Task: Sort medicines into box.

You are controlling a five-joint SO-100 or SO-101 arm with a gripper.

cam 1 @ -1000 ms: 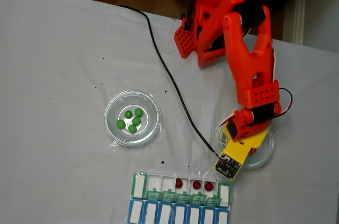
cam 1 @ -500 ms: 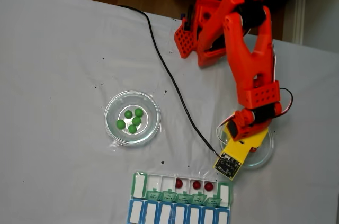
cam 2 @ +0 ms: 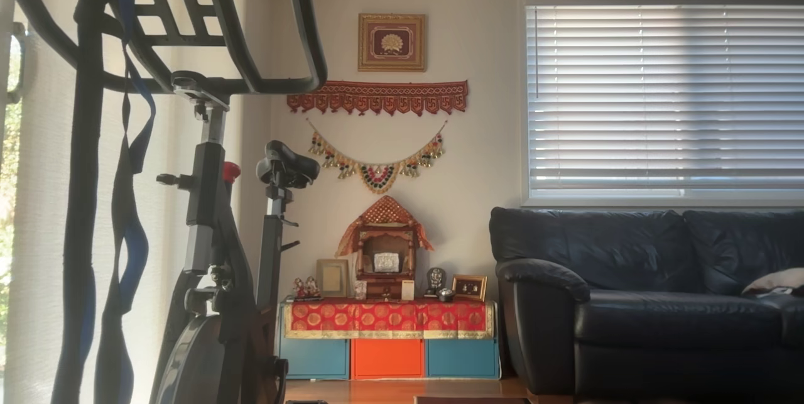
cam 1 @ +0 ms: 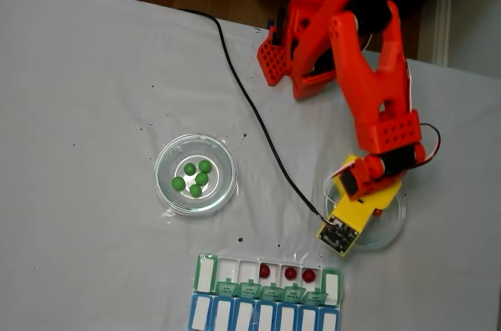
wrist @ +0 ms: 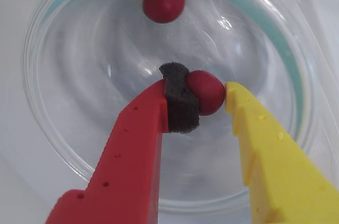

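Observation:
In the wrist view my gripper point(wrist: 204, 92) is shut on a dark red ball point(wrist: 206, 92), pinched between the red finger's black foam pad point(wrist: 179, 99) and the yellow finger point(wrist: 265, 144), over a clear glass dish point(wrist: 63, 144). A second red ball point(wrist: 164, 2) lies at the dish's far side. In the fixed view the orange arm point(cam 1: 374, 80) reaches down over that dish point(cam 1: 395, 225) at the right. Several green balls point(cam 1: 196, 178) sit in another glass dish point(cam 1: 166, 160) at centre left. The box point(cam 1: 205, 275) lies at the bottom edge with three red balls point(cam 1: 290, 274) in open compartments.
A black cable point(cam 1: 250, 112) runs across the white tablecloth from the top left to the wrist camera board point(cam 1: 338, 237). The other view looks into a room with an exercise bike point(cam 2: 207, 234) and a dark sofa point(cam 2: 647, 291).
The arm has shifted slightly to the right and its wrist has tilted over the right-hand dish. The balls in the left dish and in the box have stayed put.

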